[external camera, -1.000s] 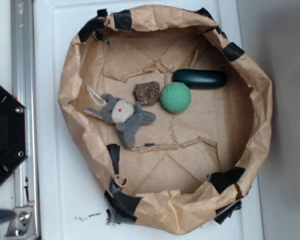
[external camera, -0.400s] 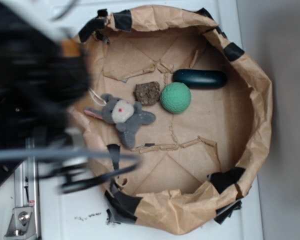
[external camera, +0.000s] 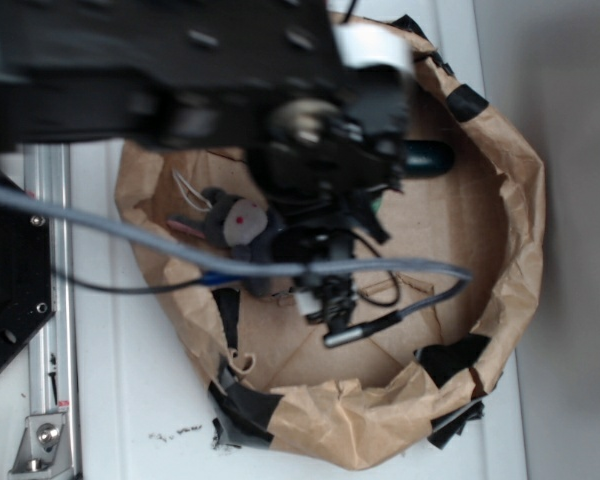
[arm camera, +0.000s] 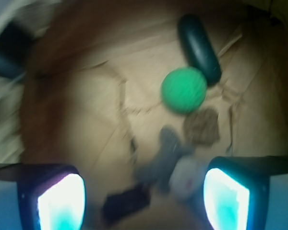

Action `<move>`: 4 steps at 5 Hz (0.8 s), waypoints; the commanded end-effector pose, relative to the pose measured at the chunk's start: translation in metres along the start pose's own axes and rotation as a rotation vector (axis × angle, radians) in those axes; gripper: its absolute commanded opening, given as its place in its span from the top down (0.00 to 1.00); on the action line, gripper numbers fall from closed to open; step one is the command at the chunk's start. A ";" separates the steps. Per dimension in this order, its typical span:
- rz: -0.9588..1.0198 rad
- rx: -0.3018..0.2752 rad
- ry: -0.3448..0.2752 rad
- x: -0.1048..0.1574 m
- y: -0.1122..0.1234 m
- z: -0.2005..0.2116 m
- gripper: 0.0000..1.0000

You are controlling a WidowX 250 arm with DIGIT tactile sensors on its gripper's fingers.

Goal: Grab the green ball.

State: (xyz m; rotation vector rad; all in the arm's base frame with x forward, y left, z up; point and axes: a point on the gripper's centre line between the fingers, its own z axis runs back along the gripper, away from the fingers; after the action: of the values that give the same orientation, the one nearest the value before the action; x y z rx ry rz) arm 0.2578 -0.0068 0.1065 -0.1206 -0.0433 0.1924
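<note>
The green ball [arm camera: 184, 89] lies on the brown paper floor in the wrist view, ahead of my gripper [arm camera: 144, 201] and a little to the right. The gripper is open and empty, with its lit fingertips [arm camera: 62, 201] wide apart at the bottom of that view. It hovers above the floor, well short of the ball. In the exterior view my blurred black arm [external camera: 310, 130] covers the ball almost fully; only a green sliver [external camera: 376, 204] shows.
A dark teal capsule [arm camera: 199, 48] lies just beyond the ball, its end showing in the exterior view [external camera: 430, 155]. A brown lump [arm camera: 201, 126] and a grey plush toy [external camera: 235, 222] lie close by. The crumpled paper wall [external camera: 520, 220] rings everything. Cables [external camera: 400, 268] hang over the floor.
My arm has swung in from the left and now reaches over the middle of the paper bin, hiding the ball and the lump in the exterior view. The objects have not moved.
</note>
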 end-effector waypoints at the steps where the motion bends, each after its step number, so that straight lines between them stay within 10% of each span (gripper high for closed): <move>1: -0.015 0.037 -0.097 0.018 0.031 -0.036 0.00; 4: -0.040 0.153 -0.132 0.068 0.029 -0.077 0.00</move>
State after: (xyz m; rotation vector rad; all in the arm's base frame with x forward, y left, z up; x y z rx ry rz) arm 0.3148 0.0219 0.0215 0.0383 -0.1240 0.1787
